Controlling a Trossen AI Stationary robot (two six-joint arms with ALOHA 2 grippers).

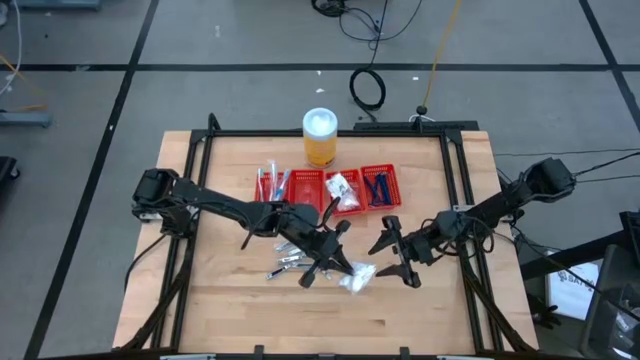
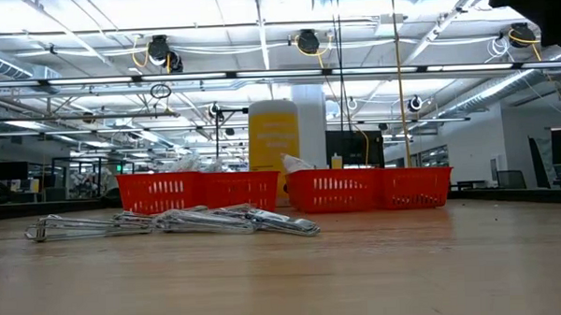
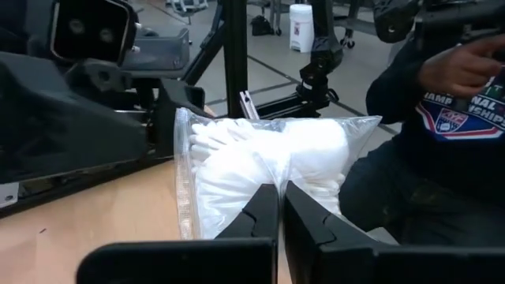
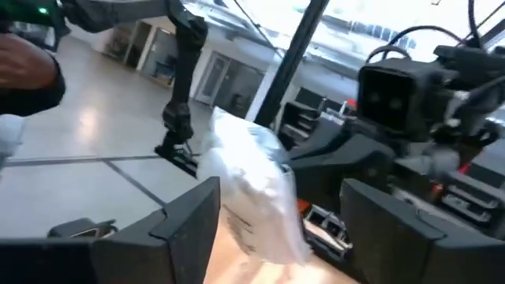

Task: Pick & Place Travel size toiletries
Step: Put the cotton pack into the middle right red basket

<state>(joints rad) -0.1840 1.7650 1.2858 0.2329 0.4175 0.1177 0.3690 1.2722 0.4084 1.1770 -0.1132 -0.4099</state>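
Red tray (image 1: 300, 186) w/ 4 compartments at far side of table (image 1: 230, 300), beyond both sets of fingertips; orange jar (image 1: 320, 138) w/ white lid just behind it. Far-left compartment: sticks in clear wrap (image 1: 272, 183), blue/red/white, upright-ish. 2nd compartment: contents not clear from above. 3rd: white crinkly packets (image 1: 341, 186). 4th, far right: dark blue razors (image 1: 378, 188). In low view, tray walls (image 2: 197, 191) mesh-like, packet tops poking above rim.

Left gripper (image 1: 334, 262) mid-table, near side of tray, fingers (image 3: 256, 217) pinched shut on white packet (image 3: 268, 170) in clear wrap; left wrist view shows both pads pressed together on packet's lower edge, packet standing up past fingertips. From above, packet (image 1: 356, 281) right at fingertips, toward near edge of table.

Right gripper (image 1: 393, 250) just beside, facing left gripper, fingers (image 4: 185, 213) spread wide apart, nothing clamped. Same packet (image 4: 256, 189) in right wrist view sits ahead of & between the 2 fingers, not touching either that can be seen.

Silvery metal tweezer-like tools (image 1: 285, 262), loose pile on table just behind left fingers, towards left arm side; in low view (image 2: 227, 219) lying flat in front of tray.

Person in dark shirt (image 3: 442, 126) beyond table edge, past left fingertips.
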